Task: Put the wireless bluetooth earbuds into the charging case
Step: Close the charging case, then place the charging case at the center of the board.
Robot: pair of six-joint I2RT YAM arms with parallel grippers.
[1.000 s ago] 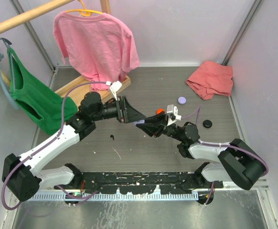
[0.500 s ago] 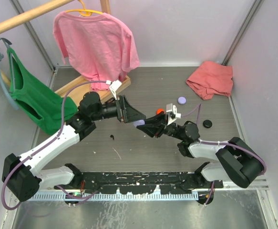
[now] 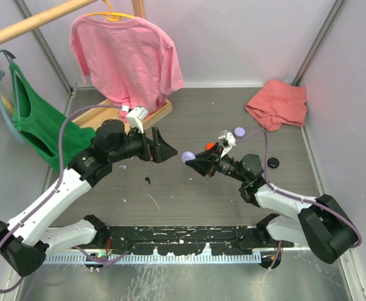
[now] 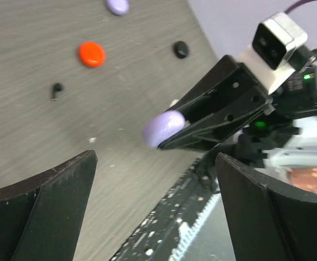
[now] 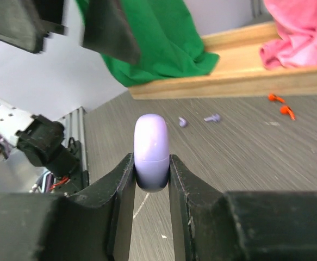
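Right gripper (image 3: 189, 159) pinching lilac charging case (image 5: 151, 142) on edge, raised off worktop (image 3: 189, 194). Left gripper (image 3: 164, 148) spread wide, facing case, apart from it. Lilac earbuds (image 5: 212, 117) lying on worktop near wooden base (image 5: 245, 81). Orange-red earbuds (image 5: 276, 98) just beside them. Black earbud (image 4: 56, 90) lying apart.

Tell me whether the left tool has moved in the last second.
Yes. The left tool has pulled back to the left, toward the green shirt, and away from the lilac case held by the right tool.
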